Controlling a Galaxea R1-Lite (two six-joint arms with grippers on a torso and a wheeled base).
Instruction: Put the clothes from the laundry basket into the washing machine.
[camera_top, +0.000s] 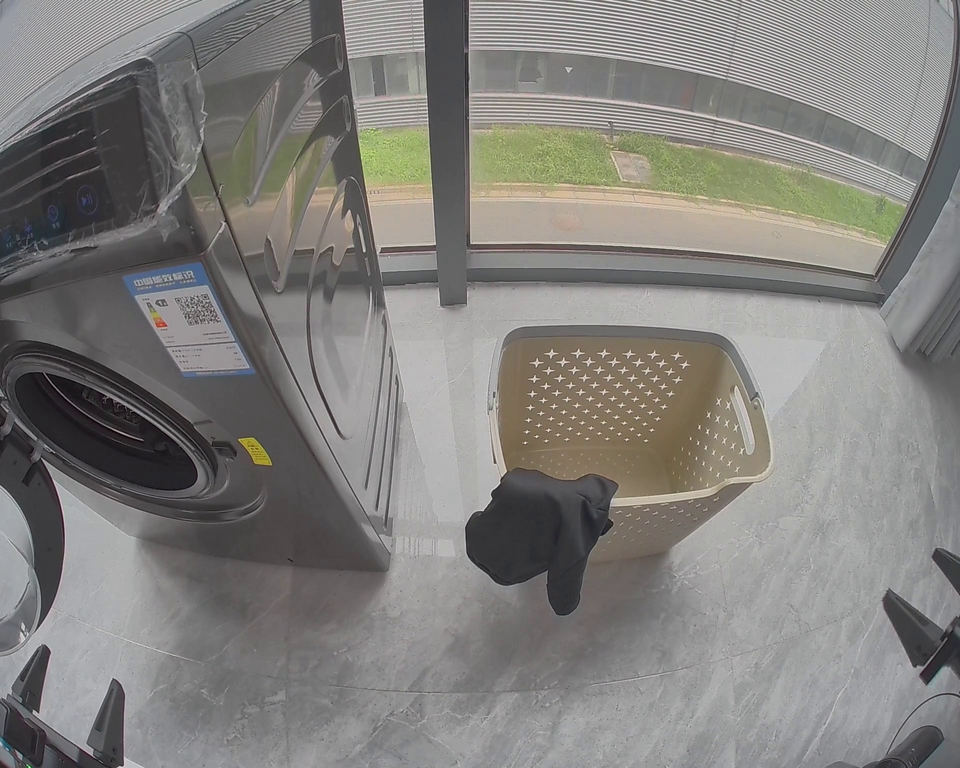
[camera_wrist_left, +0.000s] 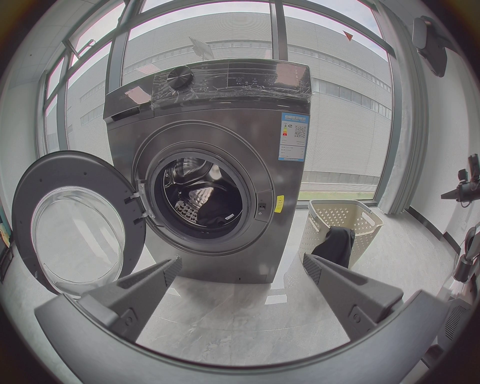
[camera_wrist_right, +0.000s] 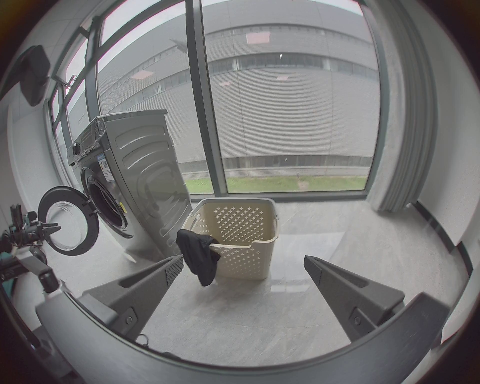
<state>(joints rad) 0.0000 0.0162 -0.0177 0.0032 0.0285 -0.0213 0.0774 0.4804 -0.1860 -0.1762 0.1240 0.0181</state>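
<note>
- A limp black garment (camera_top: 540, 530) (camera_wrist_left: 336, 245) (camera_wrist_right: 197, 252) hangs over the rim of the laundry basket at the corner nearest the washing machine. Most of its cloth falls down the outside wall, and one end dangles close to the floor.
- The cream plastic laundry basket (camera_top: 600, 400) (camera_wrist_left: 345, 212) (camera_wrist_right: 240, 225) has star-shaped holes in its walls and a slot handle in its side. It stands upright on the floor just beside the machine's side panel.
- The grey metal front-loading washing machine (camera_top: 300, 300) (camera_wrist_left: 210, 135) (camera_wrist_right: 140, 165) stands to the basket's left. Its round glass-paned door (camera_top: 25, 560) (camera_wrist_left: 75, 220) (camera_wrist_right: 67, 220) is swung wide open.
- In the left wrist view, a dark piece of cloth (camera_wrist_left: 215, 207) lies inside the steel drum.
- Clear plastic film (camera_top: 100, 150) covers the machine's control panel. A blue-and-white label (camera_top: 190, 320) and a small yellow sticker (camera_top: 255, 452) are stuck on the front.
- The left gripper (camera_top: 75, 675) (camera_wrist_left: 241, 261) hangs low in front of the open drum. Its fingers are spread apart with nothing between them.
- The right gripper (camera_top: 915, 578) (camera_wrist_right: 243, 261) sits well to the right of the basket and faces it. Its fingers are likewise parted and it holds nothing.
- The grey marbled floor tiles (camera_top: 600, 680) run to a tall glass window (camera_top: 650, 150), with a strip of grass and a road beyond it.
- A pale curtain (camera_top: 925, 290) (camera_wrist_right: 405, 150) hangs at the window's right end.
</note>
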